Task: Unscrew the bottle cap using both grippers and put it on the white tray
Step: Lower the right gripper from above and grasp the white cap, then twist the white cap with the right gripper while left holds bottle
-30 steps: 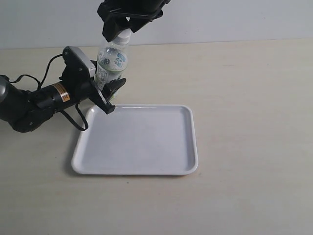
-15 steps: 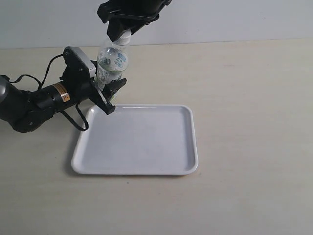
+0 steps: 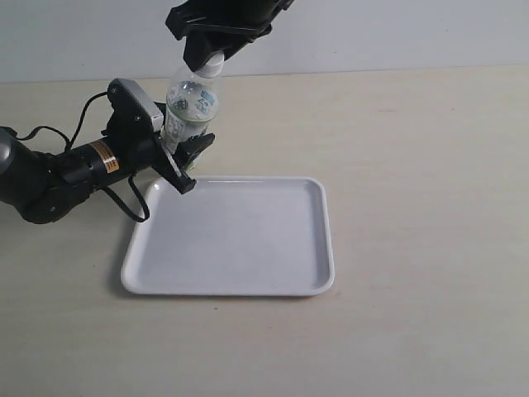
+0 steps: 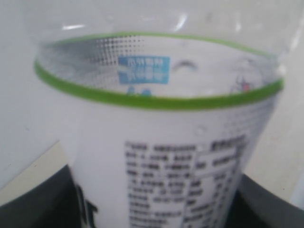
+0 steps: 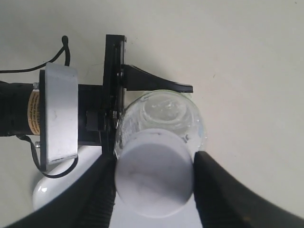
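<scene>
The clear bottle (image 3: 192, 103) with its white-and-green label stands tilted just behind the white tray's (image 3: 240, 240) far left corner. My left gripper (image 3: 188, 157) is shut on the bottle's lower body; the label (image 4: 161, 142) fills the left wrist view between the two dark fingers (image 4: 38, 204). From above, my right gripper (image 3: 207, 51) is shut on the white bottle cap (image 3: 214, 65). In the right wrist view both black fingers (image 5: 95, 194) press the sides of the cap (image 5: 154, 173), and the bottle's shoulder (image 5: 166, 111) shows beyond it.
The left arm (image 3: 58, 169) with its grey-white box (image 3: 136, 101) and cables lies on the beige table at the left. The tray holds nothing. The pale wall runs behind the bottle.
My right gripper's jaws have closed from wide apart onto the cap. The left gripper, the bottle and the tray stay about where they were.
</scene>
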{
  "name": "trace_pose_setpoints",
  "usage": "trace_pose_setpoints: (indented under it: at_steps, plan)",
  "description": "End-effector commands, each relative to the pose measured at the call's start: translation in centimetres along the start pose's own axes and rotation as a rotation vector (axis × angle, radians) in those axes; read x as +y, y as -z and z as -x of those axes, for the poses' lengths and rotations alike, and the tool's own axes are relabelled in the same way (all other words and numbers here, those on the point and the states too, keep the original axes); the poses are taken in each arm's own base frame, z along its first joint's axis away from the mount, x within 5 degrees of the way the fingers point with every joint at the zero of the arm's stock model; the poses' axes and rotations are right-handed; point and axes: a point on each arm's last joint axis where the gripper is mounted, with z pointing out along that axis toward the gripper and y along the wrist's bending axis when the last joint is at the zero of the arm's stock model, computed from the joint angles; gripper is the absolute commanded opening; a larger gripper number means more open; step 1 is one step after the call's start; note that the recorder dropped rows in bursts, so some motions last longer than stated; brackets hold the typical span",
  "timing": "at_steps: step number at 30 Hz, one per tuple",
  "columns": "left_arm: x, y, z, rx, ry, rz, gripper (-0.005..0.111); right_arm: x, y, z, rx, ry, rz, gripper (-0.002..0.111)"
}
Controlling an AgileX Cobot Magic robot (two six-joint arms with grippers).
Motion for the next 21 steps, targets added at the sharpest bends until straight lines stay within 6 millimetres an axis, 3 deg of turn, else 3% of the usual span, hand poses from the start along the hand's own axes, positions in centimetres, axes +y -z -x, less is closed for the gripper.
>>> trace_pose_setpoints:
  at_steps: [1,21]
  plan:
    - [0.28,-0.03,0.75,-0.028,0.029,0.011,0.000,-0.17,0.39,0.03,0.010,0.112,-0.037,0.000]
    - [0.28,-0.03,0.75,-0.029,0.058,0.010,0.000,0.60,0.39,0.01,0.001,0.366,0.049,0.000]
